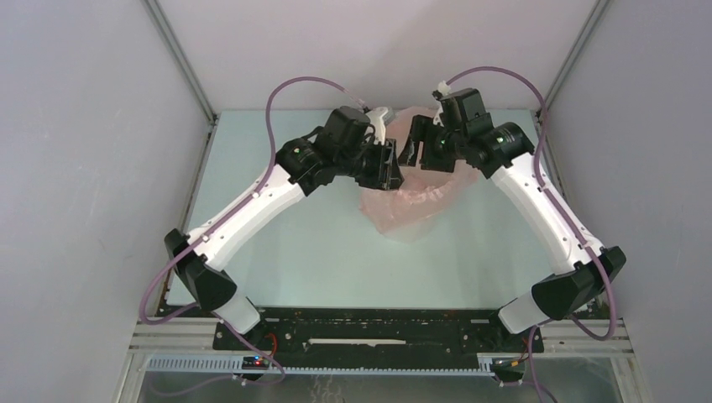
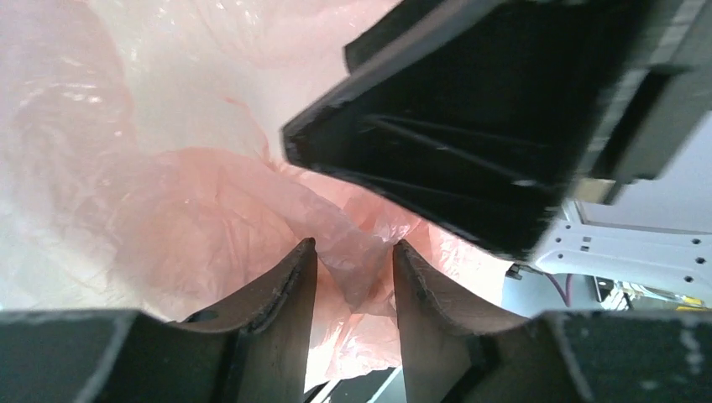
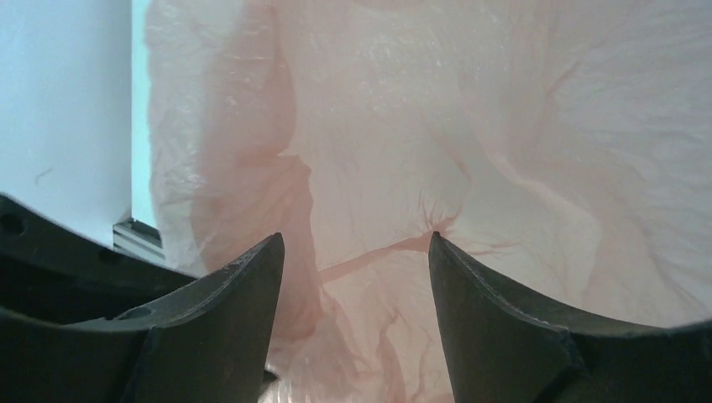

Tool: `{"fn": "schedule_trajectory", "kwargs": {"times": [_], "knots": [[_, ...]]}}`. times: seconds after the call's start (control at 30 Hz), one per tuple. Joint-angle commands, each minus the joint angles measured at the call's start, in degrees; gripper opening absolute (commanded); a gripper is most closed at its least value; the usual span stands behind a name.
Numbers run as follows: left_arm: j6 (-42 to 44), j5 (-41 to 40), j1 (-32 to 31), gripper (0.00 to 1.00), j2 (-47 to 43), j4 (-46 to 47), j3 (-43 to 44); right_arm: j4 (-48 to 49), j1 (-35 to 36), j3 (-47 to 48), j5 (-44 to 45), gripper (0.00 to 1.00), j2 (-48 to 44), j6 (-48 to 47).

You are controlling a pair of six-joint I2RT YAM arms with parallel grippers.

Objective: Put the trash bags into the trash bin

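Your left gripper [image 2: 353, 248] sat closest, its fingers [image 2: 281, 306] a little apart with a fold of the pink trash bag [image 2: 201, 210] bunched between the tips; you could not tell whether they pinched it. Your right gripper [image 3: 353, 243] stood wide apart, nothing between, facing the film. That bag stood open, its rim well above the table [image 1: 319, 252], between both grippers.

We see the wrinkled, translucent pale-pink trash bag [image 1: 413, 210] standing open with its rim raised, toward the table's [image 1: 327, 252] far middle.
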Motion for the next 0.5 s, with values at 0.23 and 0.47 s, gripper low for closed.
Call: {"fn": "schedule_trajectory", "kwargs": {"times": [0.23,0.47], "knots": [[3.65,-2.70,0.52,0.50,0.00,-6.38,9.73,2.26,-5.81,4.44,-14.48,0.75,-7.59,-4.31],[0.58,-1.46,3.94,0.65,-2.79,-8.48,16.35,3.82,-0.72,-0.60,-13.32,0.69,-10.14,-4.49]]}}
